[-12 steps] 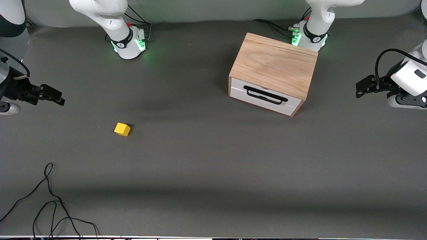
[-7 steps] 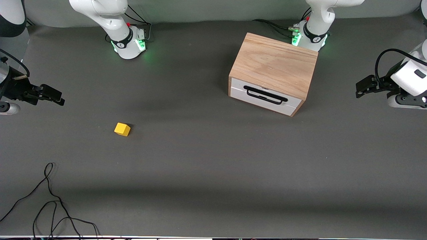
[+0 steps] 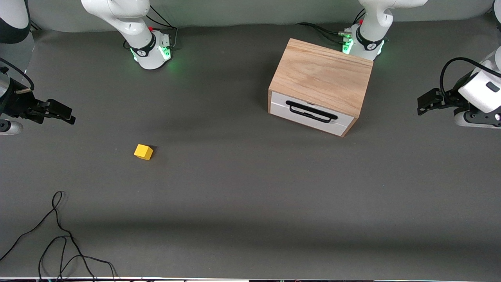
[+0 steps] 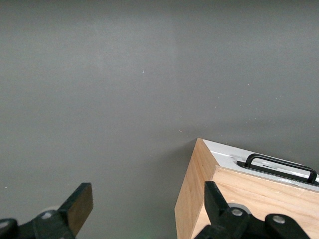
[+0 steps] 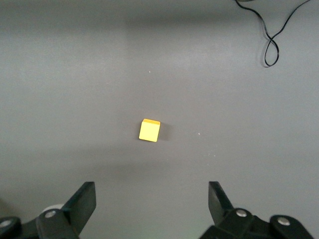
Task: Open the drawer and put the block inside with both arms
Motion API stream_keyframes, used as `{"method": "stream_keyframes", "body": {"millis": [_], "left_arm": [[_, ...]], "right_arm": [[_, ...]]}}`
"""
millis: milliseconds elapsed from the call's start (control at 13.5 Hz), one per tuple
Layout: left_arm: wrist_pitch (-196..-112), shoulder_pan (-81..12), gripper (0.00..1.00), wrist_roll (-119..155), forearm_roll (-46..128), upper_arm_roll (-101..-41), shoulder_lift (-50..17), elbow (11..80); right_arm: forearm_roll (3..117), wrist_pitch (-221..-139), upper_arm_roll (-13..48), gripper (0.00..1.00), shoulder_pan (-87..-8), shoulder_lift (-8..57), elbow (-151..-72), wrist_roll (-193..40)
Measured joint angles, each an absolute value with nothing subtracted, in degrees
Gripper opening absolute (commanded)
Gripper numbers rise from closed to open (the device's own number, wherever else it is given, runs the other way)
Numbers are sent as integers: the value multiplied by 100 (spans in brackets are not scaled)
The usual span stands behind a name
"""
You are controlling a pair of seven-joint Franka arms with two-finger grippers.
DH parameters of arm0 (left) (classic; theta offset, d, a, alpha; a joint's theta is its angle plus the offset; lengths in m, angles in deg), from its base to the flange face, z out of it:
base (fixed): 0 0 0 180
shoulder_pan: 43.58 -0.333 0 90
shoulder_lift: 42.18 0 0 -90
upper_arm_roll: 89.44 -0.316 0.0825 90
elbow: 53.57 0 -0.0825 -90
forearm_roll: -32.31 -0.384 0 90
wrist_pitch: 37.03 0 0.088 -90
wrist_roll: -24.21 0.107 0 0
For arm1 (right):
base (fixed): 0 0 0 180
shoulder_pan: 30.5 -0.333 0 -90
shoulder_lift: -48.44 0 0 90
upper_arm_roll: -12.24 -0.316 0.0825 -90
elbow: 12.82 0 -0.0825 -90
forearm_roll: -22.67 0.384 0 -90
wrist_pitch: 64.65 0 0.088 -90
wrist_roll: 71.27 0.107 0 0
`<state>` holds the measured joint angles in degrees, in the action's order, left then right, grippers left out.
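The yellow block (image 3: pixel 143 152) lies on the grey table toward the right arm's end; in the right wrist view the block (image 5: pixel 149 130) shows ahead of the open fingers. My right gripper (image 3: pixel 62 111) hovers open and empty at that end of the table, apart from the block. The light-wood cabinet (image 3: pixel 323 76) stands in front of the left arm's base, and its white drawer (image 3: pixel 309 113) with the black handle (image 3: pixel 311 111) is closed. My left gripper (image 3: pixel 424 102) hangs open and empty beside the cabinet at the left arm's end. The left wrist view shows the cabinet's corner (image 4: pixel 199 194) and the handle (image 4: pixel 281 168).
A loose black cable (image 3: pixel 58 235) coils near the table's front edge at the right arm's end, and it also shows in the right wrist view as a cable (image 5: pixel 271 35). The two arm bases (image 3: pixel 150 51) (image 3: pixel 364 39) stand along the back edge with green lights.
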<state>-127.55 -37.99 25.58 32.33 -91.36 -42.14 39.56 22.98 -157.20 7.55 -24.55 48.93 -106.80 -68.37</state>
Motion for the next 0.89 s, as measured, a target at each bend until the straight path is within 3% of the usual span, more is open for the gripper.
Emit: {"method": "stream_keyframes", "body": {"millis": [594, 891], "left_arm": [[-12754, -3745, 100, 2491, 3246, -9086, -4206, 3953], [-12728, -3679, 100, 305, 3282, -8194, -4208, 3941]], "right_arm": [[2298, -15711, 734, 100, -2456, 4874, -10662, -6837], [2298, -15711, 727, 100, -2460, 4861, -10661, -6837]]}}
